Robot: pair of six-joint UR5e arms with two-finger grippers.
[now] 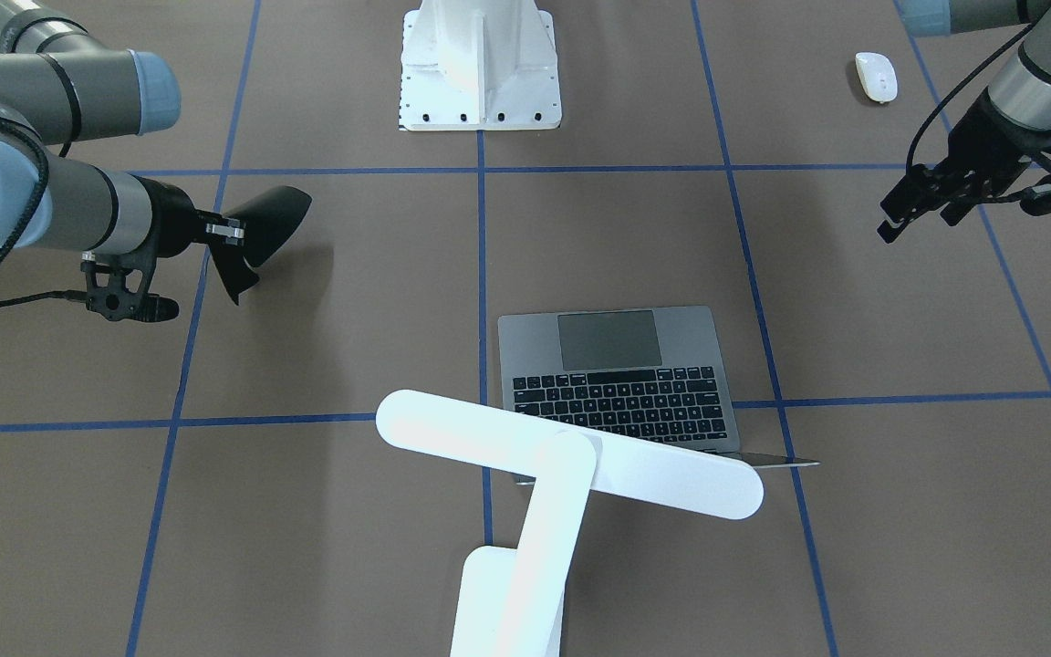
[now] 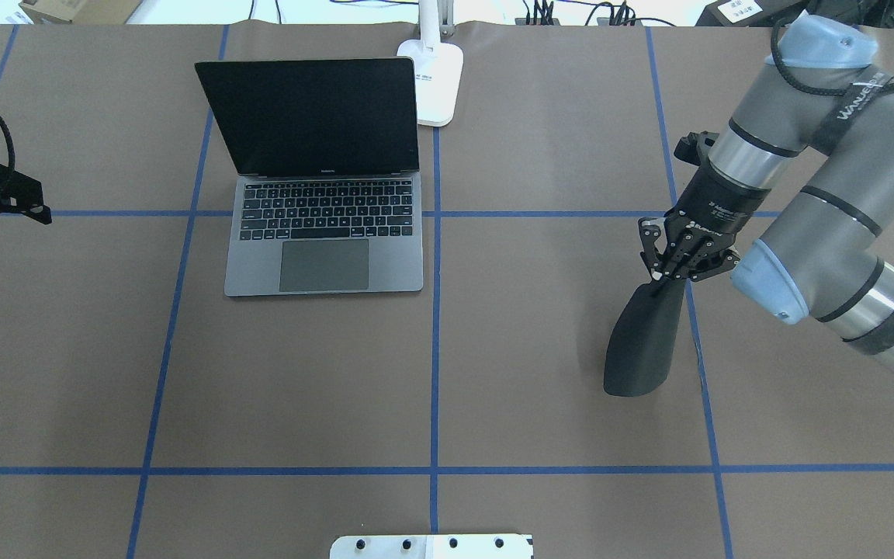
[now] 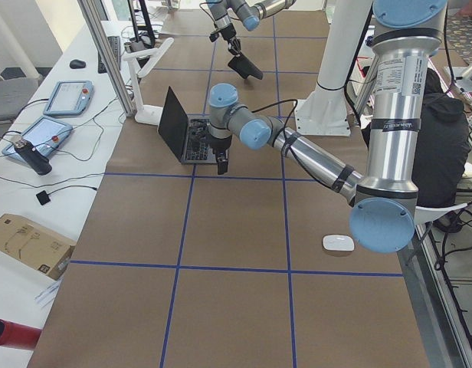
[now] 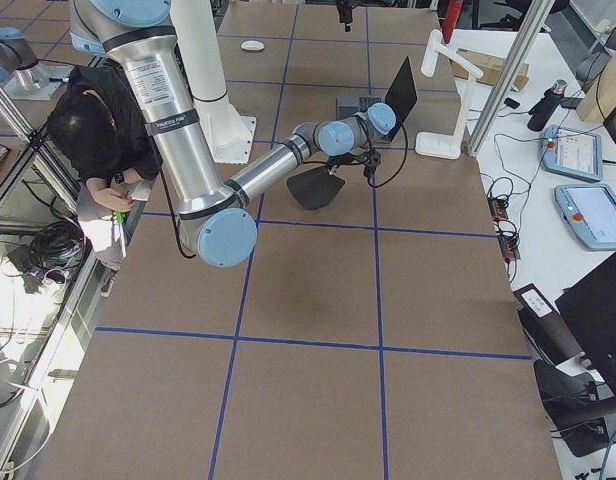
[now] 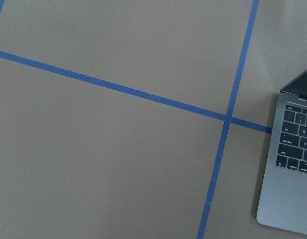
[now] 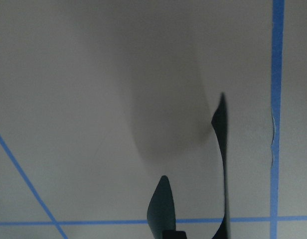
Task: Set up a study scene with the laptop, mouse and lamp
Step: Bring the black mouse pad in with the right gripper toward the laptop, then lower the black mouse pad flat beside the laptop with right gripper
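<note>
- laptop (image 2: 323, 248) open mid-table, lamp (image 1: 571, 456) at its rear corner: both look placed.
- mouse (image 1: 876, 77) well apart by robot's left, not yet placed.
- right gripper (image 2: 668, 272) pinches black mat (image 2: 641, 341); left gripper (image 1: 922, 214) parted, empty.

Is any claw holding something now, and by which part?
The right claw pinches the black mat by one edge; the left claw holds nothing.
</note>
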